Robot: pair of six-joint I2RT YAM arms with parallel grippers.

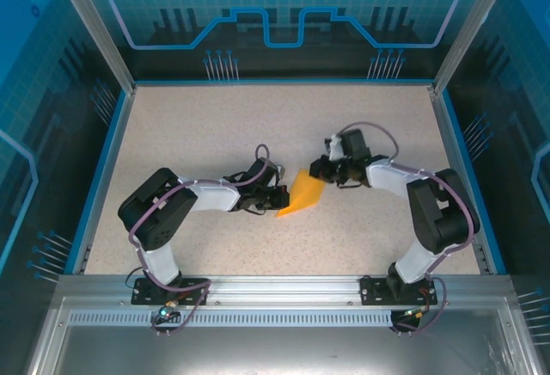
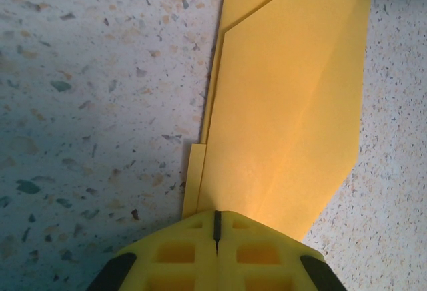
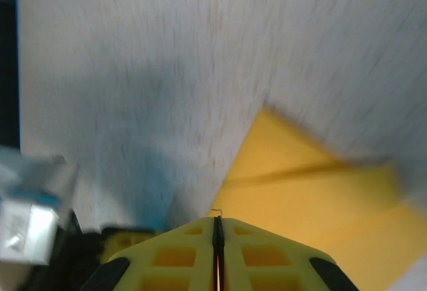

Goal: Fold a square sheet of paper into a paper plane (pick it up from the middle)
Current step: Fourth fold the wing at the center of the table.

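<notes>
The orange-yellow paper (image 1: 305,194) lies mid-table between both arms, folded into a layered wedge whose point faces the near left. In the left wrist view the paper (image 2: 287,104) lies flat on the speckled top, showing stacked layers and a narrow strip along its left edge. My left gripper (image 1: 279,199) is shut, and its tips (image 2: 217,221) sit over the paper's near end. My right gripper (image 1: 316,171) is slightly open. It hangs at the paper's far right edge, and the paper (image 3: 313,197) spreads to the near left of its tips (image 3: 217,223). That view is blurred.
The speckled table (image 1: 215,126) is bounded by a blue rim (image 1: 103,160) and transparent walls. An aluminium rail (image 1: 275,293) runs along the near edge by the arm bases. The left arm's parts (image 3: 40,224) show at the lower left of the right wrist view.
</notes>
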